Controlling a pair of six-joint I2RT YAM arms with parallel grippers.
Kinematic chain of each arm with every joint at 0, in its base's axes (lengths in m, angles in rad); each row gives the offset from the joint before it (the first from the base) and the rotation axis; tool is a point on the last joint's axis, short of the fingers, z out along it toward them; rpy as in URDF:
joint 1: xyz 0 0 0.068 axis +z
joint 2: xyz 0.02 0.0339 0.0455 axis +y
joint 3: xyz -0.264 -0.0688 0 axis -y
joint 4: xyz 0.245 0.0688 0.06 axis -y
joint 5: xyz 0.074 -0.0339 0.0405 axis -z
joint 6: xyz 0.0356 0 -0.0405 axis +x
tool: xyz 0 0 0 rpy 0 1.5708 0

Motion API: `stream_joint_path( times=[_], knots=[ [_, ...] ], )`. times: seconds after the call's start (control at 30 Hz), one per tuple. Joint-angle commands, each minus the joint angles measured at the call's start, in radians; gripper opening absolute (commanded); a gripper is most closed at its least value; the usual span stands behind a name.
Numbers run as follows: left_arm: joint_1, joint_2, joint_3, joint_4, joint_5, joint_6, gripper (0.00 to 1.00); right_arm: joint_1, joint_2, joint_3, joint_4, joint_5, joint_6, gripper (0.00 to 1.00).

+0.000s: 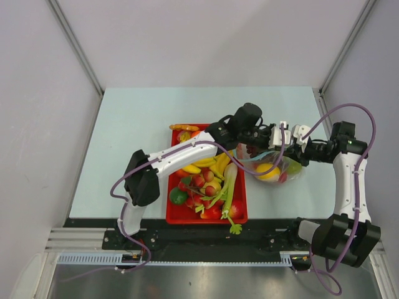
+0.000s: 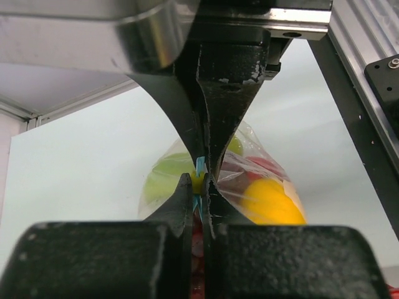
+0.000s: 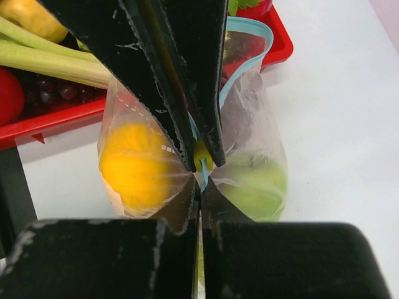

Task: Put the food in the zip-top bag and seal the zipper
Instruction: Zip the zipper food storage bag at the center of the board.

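Both left gripper (image 2: 199, 187) and right gripper (image 3: 199, 182) tight on the zipper (image 2: 200, 166); bag (image 3: 249, 124) beside tray (image 1: 244, 205) edge.

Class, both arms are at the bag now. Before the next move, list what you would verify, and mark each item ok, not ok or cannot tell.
1. Left gripper shut on the zipper: ok.
2. Right gripper shut on the zipper at the same spot: ok.
3. Lemon and pear inside the zip-top bag: ok.
4. All food bagged: not ok, much food lies in the red tray.
5. Zipper sealed along its whole length: not ok, the strip loops open beyond the grippers.
6. Bag resting on the table rather than hanging: cannot tell.
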State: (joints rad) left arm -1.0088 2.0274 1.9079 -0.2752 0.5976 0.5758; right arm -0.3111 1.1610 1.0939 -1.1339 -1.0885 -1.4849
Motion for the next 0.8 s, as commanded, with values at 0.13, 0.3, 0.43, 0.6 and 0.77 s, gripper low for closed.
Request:
stream_joint_path(
  times=[0.13,0.3,0.43,0.6,0.77],
  knots=[
    [0.001,-0.006,0.031,0.033,0.036,0.033,0.0,0.004,-0.053,0.008,0.023,-0.031,0.006,0.2],
    [0.001,-0.006,0.034,0.033,0.039,0.032,0.0,0.009,-0.055,0.008,0.046,-0.03,0.034,0.2],
    [0.001,0.002,0.04,0.013,0.03,0.045,0.0,0.01,-0.06,0.008,0.052,-0.031,0.026,0.0],
    [0.01,0.011,0.034,-0.036,-0.012,0.059,0.0,-0.023,-0.069,0.009,0.094,-0.059,0.072,0.0],
    [0.044,0.01,0.003,-0.071,-0.033,0.073,0.0,-0.103,-0.072,0.008,0.098,-0.102,0.1,0.0]
  ],
)
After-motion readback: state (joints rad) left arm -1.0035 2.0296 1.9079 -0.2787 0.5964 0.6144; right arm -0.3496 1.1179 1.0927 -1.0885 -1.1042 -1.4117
